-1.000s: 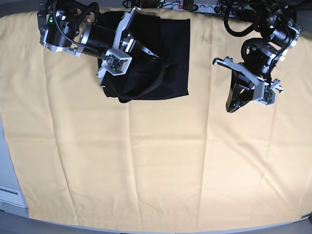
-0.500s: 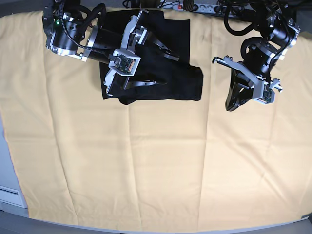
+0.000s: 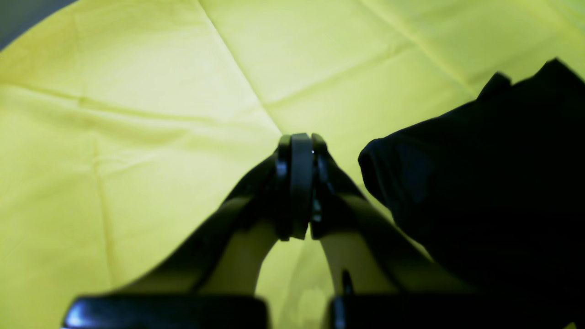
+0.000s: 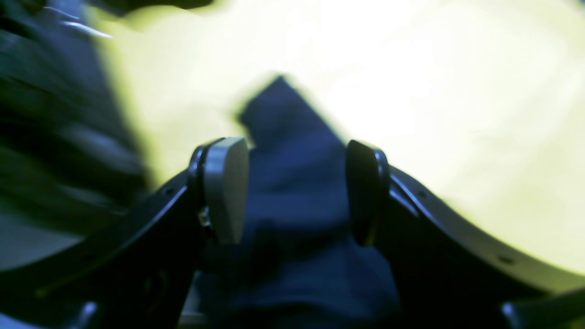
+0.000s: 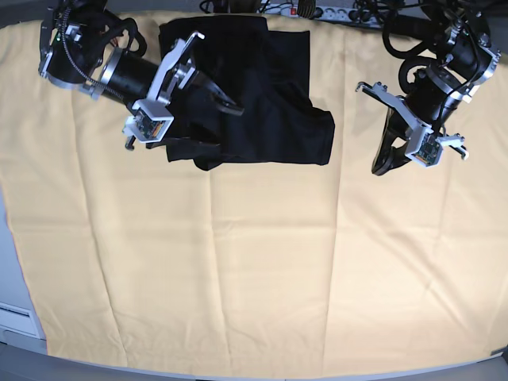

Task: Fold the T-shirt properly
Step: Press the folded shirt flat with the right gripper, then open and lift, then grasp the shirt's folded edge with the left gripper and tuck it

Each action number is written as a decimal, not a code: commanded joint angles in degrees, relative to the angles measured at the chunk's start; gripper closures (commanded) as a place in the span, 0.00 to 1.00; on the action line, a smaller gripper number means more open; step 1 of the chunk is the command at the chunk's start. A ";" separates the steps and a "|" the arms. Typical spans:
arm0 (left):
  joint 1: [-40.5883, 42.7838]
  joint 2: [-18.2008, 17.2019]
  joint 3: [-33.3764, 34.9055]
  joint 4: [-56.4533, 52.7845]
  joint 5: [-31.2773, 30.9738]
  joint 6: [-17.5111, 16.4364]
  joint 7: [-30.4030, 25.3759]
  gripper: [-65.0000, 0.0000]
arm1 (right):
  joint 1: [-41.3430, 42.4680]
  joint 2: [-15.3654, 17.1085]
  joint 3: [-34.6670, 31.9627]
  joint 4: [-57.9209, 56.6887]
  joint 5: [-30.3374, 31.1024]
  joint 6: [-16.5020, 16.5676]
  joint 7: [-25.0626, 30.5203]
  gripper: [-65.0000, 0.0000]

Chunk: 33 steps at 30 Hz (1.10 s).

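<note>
Yellow cloth (image 5: 262, 270): big pale yellow sheet covering the whole work surface, nearest part bare, just soft fold creases running across it. No print or writing on it that I can see.

Left gripper (image 5: 382, 165): hovers over bare cloth on the base view's right, well apart from the shirt. In its wrist view (image 3: 298, 192) the two fingertips are pressed flat together, nothing pinched between them, with the shirt's edge off to the side.

T-shirt (image 5: 270, 119): plain black, lying in a folded, slightly bunched block near the far edge of the cloth, left of centre in the base view. One corner pokes out toward the left gripper's side. No logo, tag or text readable anywhere on it.

Right gripper (image 5: 210, 91): over the shirt's left part, jaws spread wide. The wrist view (image 4: 292, 192) is blurry, but the pads (image 4: 226, 189) clearly stand apart with dark fabric showing between them; can't tell if they touch it.

Power strip (image 5: 313, 11): pale strip at the very back edge, any markings too small to read.
</note>
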 commanded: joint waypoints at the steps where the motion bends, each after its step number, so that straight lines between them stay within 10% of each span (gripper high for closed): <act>1: -0.20 -1.40 -0.17 1.01 -0.76 0.04 -1.84 1.00 | -1.09 0.20 0.00 0.81 3.52 0.30 0.50 0.45; 8: 0.55 -4.63 0.00 1.01 -17.81 -12.49 4.39 1.00 | -1.44 0.22 -0.09 0.81 -7.74 0.30 4.17 0.45; 22: 8.39 -12.63 1.81 1.01 -29.81 -12.49 10.14 0.99 | 0.46 0.52 15.06 0.81 -16.74 -3.58 7.37 0.45; 27: 8.59 -12.63 6.88 1.01 -28.72 -12.49 10.10 0.41 | 0.28 0.52 19.82 0.81 -16.15 -3.91 7.32 0.45; 33: 9.01 -12.63 18.32 1.01 -15.45 -12.49 7.56 0.40 | -0.02 0.52 20.06 0.81 -16.17 -3.96 7.15 0.45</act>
